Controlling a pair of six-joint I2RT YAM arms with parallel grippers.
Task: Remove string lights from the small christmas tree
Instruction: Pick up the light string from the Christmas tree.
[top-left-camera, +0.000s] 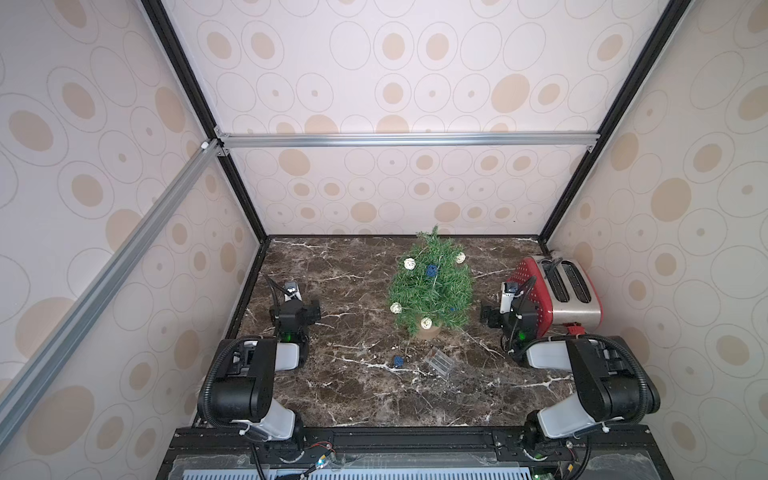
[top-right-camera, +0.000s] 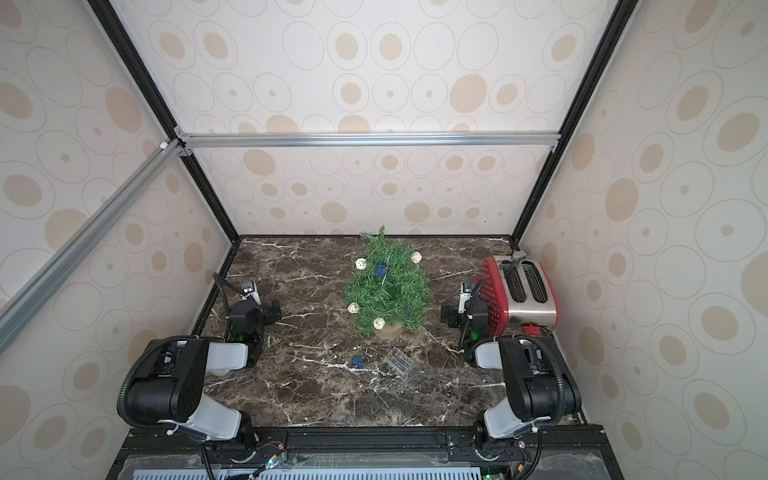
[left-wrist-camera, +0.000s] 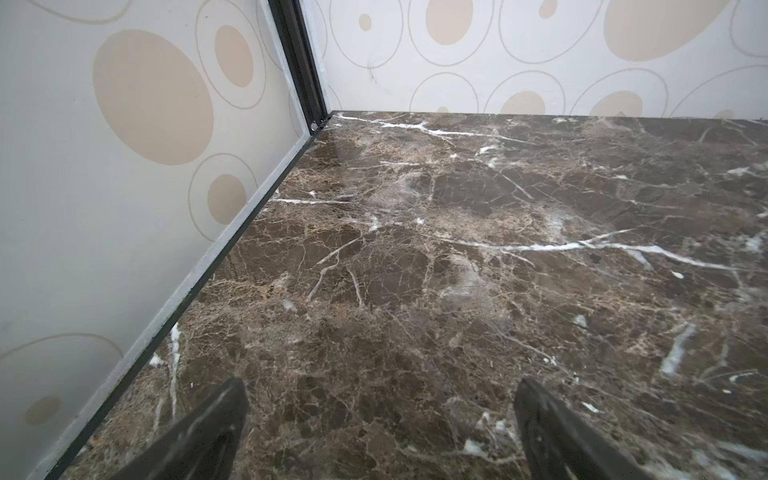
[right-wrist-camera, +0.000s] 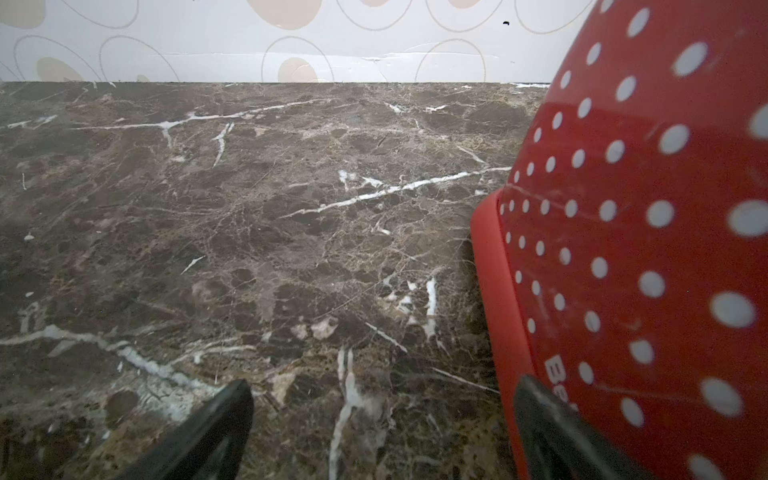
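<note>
Right wrist shows toaster (right-wrist-camera: 648, 232) lettering (right-wrist-camera: 555, 371) beginning "B".

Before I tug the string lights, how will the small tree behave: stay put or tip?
Probably tippy: the tree is far wider than its small pot. The string lights wind through its branches, so a tug likely drags it along. The battery box lies free on the table; that end should lift easily.

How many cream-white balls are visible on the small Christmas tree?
4. Two cream-white balls sit high on the small christmas tree: one at left, one at right. Two sit low: one at left, one just above the pot. More may hide behind branches.
</note>
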